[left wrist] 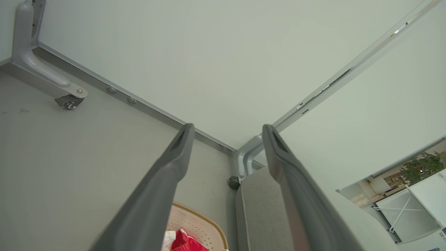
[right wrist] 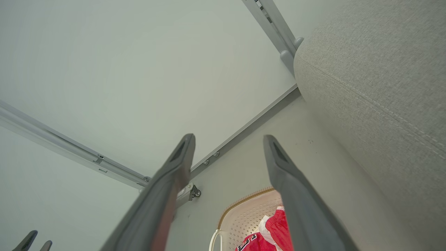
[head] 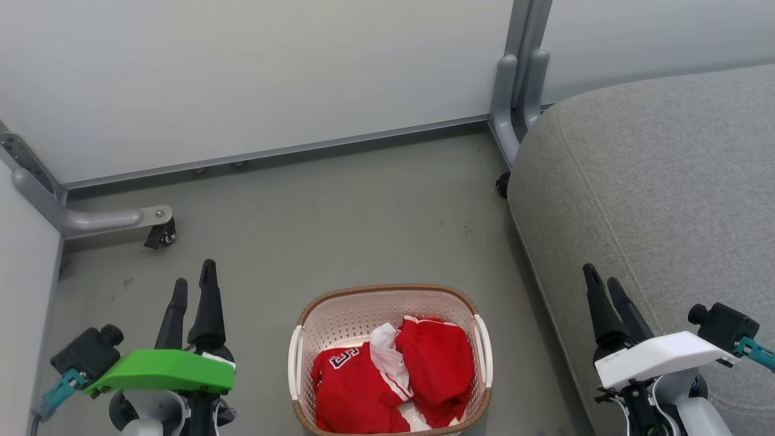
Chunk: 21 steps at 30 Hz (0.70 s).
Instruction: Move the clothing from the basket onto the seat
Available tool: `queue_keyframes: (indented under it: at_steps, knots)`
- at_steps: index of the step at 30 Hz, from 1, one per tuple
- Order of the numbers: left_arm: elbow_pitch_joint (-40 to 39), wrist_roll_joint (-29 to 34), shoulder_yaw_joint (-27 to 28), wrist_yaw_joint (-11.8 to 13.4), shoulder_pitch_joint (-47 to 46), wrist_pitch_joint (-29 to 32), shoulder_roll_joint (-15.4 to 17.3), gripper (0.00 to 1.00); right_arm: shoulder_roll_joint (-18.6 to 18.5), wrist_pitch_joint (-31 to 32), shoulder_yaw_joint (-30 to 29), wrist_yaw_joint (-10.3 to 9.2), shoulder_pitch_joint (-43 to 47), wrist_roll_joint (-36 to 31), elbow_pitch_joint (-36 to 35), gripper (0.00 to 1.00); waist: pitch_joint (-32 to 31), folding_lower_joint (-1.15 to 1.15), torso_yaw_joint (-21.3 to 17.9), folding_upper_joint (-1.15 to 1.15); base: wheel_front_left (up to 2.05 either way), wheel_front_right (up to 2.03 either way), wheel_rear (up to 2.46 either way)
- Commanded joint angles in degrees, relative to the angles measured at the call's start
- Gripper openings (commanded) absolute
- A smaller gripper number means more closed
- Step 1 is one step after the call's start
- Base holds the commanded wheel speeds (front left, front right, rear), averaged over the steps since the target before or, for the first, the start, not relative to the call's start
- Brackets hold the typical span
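Down on the floor [head: 339,212], the crumpled red clothing [head: 387,375] lay inside the perforated cream basket [head: 387,289] with its brown woven-look rim. It sat between the left gripper [head: 194,274] and the right gripper [head: 600,275], touching neither. Both stood wide and empty. The seat [head: 666,181], rounded grey fabric with a stitched seam, rose near the right gripper.

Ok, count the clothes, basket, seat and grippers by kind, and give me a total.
Red garments: 2, a numbered jersey and a plain piece, both in the basket
Basket: 1
Seat: 1
Grippers: 2, left gripper and right gripper, both open
Total: 6
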Motion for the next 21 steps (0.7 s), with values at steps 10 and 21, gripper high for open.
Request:
queue_keyframes:
  at_steps: [10, 21]
  knots:
    - [-1.33, 8.54, -1.45, 0.49, -0.56, -2.21, 0.44, 1.00, -0.45, -2.28, 1.35, 0.02, -0.95, -8.63, -1.63, 1.00, 0.25, 0.00, 0.03, 0.06, 0.00, 0.00, 0.00]
    - [-1.96, 15.52, -2.92, 1.07, -0.52, -4.01, 0.47, 1.00, -0.49, -4.08, 3.24, 0.03, -1.04, -15.62, -2.22, 1.00, 0.54, 0.00, 0.02, 0.07, 0.00, 0.00, 0.00]
